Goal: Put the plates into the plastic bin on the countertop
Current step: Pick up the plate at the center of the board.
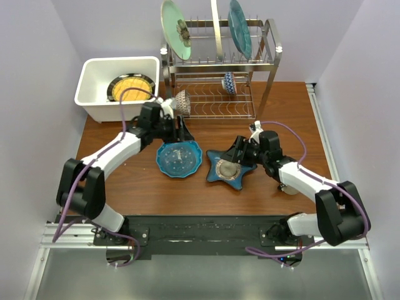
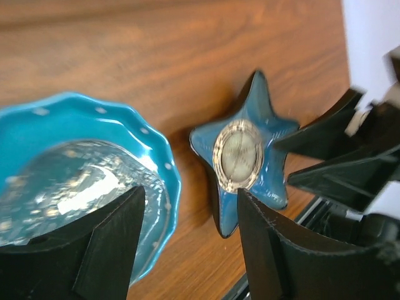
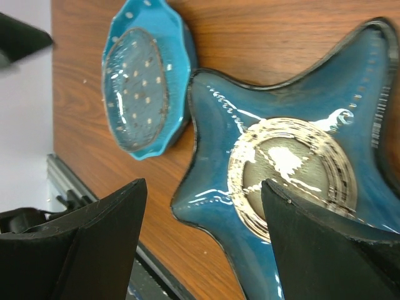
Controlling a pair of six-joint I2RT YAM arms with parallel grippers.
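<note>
Under the left gripper (image 2: pixel 187 201) lies the scalloped plate (image 2: pixel 69 162), bright blue with pale dots. One finger (image 2: pixel 103 250) hangs over its hollow and the other (image 2: pixel 278 250) over the star plate's edge just past its rim, so the rim runs through the gap. The jaws stand apart and hold nothing; they do not touch the plate.

Ahead of these jaws rests the star plate (image 2: pixel 240 156), dark blue with a pale round centre, near the scalloped one but apart from it. The right gripper (image 3: pixel 203 187) hangs over the star, its jaws likewise wide and empty. One of the star's points shows in the gap, and the round centre lies just beside one finger (image 3: pixel 325 250).

Well off from the left jaws, at the table's far left corner, stands the bin (image 1: pixel 94 94), with a striped plate (image 1: pixel 131 87) flat inside it. Just behind the left jaws a small bowl (image 1: pixel 182 102) sits tilted in the rack's lower tier. In the rack's top tier a teal plate (image 1: pixel 239 28) and a green plate (image 1: pixel 176 28) stand on edge.
</note>
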